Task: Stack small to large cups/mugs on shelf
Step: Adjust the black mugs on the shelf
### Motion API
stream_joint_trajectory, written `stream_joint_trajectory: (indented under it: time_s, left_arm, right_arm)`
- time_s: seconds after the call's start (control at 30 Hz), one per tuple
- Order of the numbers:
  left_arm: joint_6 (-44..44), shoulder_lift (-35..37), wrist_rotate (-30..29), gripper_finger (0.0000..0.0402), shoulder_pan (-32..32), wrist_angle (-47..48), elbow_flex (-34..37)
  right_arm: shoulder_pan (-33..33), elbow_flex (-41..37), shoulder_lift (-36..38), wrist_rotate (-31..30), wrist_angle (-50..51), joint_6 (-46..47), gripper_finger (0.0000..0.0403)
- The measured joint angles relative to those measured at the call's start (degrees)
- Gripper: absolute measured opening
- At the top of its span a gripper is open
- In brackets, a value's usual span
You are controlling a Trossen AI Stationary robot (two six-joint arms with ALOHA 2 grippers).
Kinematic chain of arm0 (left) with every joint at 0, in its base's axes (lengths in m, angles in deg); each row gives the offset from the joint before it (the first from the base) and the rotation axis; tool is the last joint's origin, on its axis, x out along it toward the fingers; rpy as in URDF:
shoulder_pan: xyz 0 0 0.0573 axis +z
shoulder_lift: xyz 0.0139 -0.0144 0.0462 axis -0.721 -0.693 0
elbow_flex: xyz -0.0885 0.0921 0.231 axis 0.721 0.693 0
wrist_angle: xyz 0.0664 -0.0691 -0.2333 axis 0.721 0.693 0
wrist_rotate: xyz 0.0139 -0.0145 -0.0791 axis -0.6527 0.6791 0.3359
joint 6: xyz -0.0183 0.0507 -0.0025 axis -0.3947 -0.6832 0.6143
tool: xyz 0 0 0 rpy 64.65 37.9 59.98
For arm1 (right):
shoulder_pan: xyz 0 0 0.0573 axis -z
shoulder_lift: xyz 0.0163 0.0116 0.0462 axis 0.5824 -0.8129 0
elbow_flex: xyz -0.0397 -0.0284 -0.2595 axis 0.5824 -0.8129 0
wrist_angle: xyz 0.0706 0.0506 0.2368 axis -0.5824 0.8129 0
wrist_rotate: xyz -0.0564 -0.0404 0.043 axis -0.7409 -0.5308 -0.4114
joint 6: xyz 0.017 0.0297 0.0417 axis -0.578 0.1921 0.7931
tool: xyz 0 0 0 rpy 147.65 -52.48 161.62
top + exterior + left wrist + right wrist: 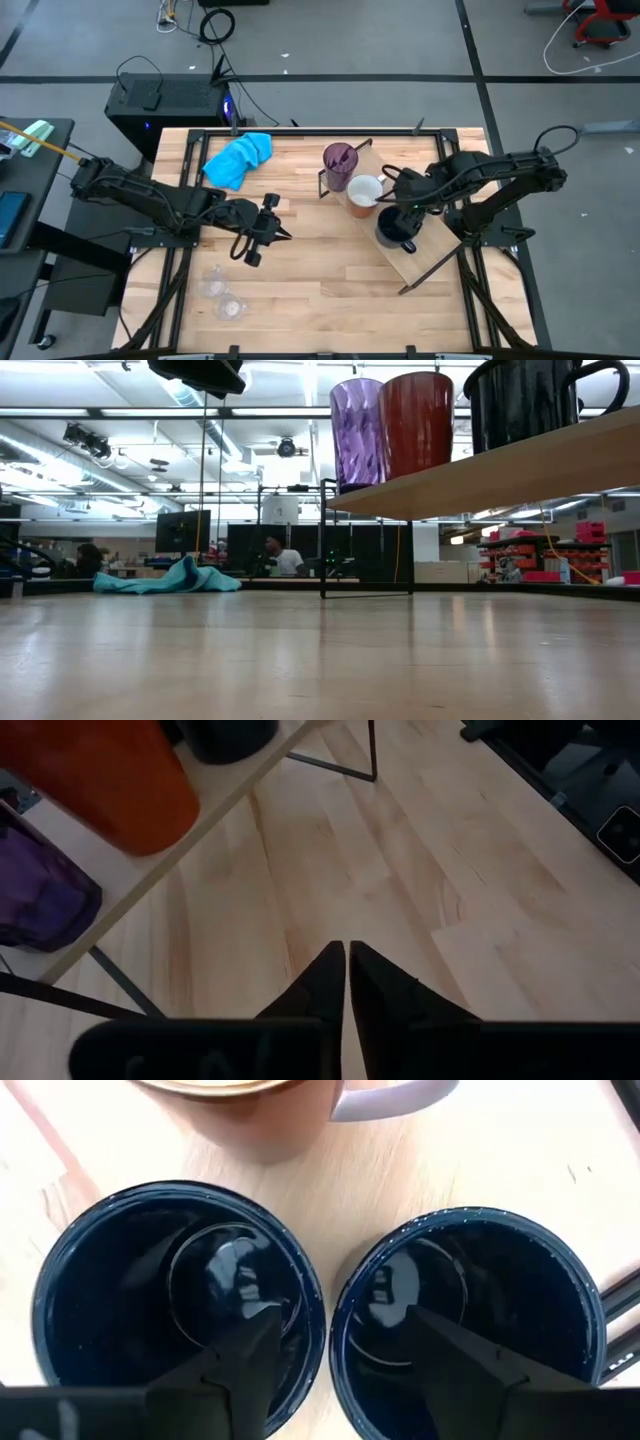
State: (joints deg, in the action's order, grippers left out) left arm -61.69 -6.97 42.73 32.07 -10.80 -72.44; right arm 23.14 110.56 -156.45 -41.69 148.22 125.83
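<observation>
Where right tool (407, 218) hovers, mugs (393, 228) half-hidden.

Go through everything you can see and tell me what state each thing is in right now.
Purple tumbler: upright on the shelf.
Red-orange mug: upright on the shelf.
Two navy mugs: upright, side by side, empty.
Two clear glasses: on the table, not shelved.
Blue cloth: crumpled.
Left gripper: shut, empty.
Right gripper: open over the navy mugs.
</observation>
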Motion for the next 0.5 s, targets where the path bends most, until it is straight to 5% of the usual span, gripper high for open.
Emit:
stream_joint_trajectory:
  time_s: [0.5]
  left_arm:
    - [-0.01, -0.22, -0.24, 0.0024, 0.02, -0.41, -0.02]
  right_arm:
    - [1.1, -4.39, -2.42, -2.27, -3.15, -1.17, 0.0215]
